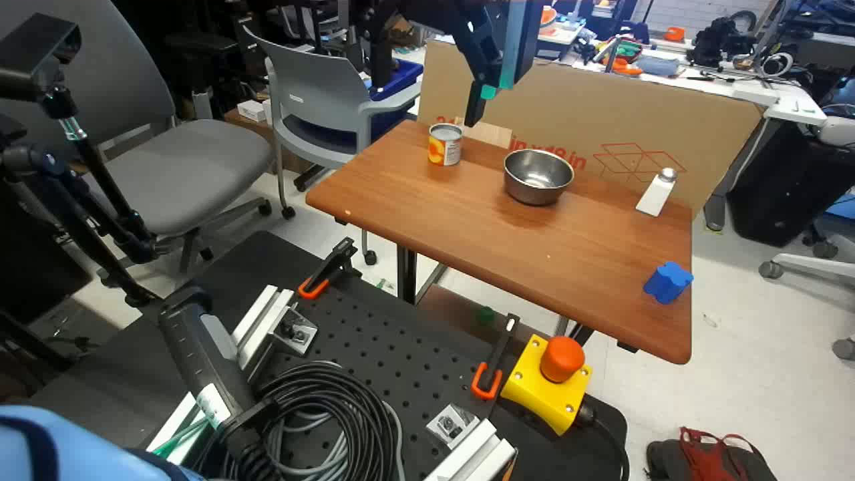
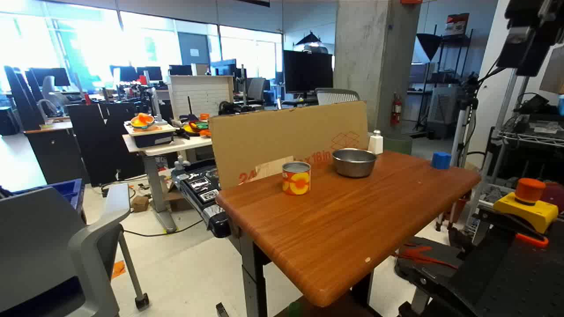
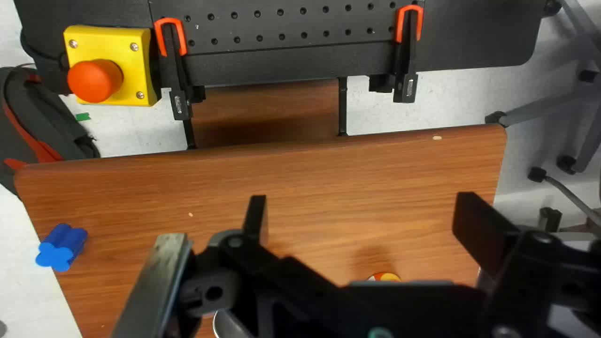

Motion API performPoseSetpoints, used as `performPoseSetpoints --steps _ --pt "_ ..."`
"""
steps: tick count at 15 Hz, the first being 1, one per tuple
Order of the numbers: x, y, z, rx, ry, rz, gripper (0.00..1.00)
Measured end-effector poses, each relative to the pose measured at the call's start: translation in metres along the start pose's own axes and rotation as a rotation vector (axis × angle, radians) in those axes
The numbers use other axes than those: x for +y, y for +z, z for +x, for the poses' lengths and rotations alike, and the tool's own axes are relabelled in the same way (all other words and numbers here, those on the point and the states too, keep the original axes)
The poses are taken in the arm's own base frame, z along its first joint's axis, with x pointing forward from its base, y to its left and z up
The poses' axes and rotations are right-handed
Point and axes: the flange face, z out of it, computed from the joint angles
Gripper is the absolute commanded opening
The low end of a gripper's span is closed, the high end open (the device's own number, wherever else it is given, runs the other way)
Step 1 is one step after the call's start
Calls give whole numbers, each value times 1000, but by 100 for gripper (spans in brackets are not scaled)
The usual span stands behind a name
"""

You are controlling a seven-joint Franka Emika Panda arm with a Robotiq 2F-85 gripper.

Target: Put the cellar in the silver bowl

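Note:
The cellar [image 1: 657, 192] is a slim white shaker with a silver top. It stands near the far right corner of the brown table [image 1: 427, 200]; it also shows beyond the bowl in an exterior view [image 2: 376, 143]. The silver bowl [image 1: 538, 176] stands left of it, apart from it; it shows too in an exterior view [image 2: 354, 163]. In the wrist view only a sliver of the bowl [image 3: 227, 325] shows, and the cellar is out of view. My gripper [image 1: 427, 100] is high above the table's far left part, jaws wide apart; nothing is between the fingers in the wrist view [image 3: 362, 206].
An orange-yellow can [image 1: 445, 144] stands left of the bowl, below my gripper. A blue cube-like block [image 1: 668, 282] lies near the right front corner. A cardboard sheet [image 1: 601, 127] stands along the far edge. A yellow emergency-stop box [image 1: 548, 384] sits on the black base.

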Motion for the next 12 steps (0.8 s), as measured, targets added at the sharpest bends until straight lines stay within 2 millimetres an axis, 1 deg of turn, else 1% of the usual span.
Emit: performPoseSetpoints --steps 2,8,10,12 --pt "0 3 -1 -8 0 0 100" --pt "0 4 0 -12 1 0 100" --pt "3 4 4 -13 8 1 100" --pt "15 3 18 -4 43 6 100"
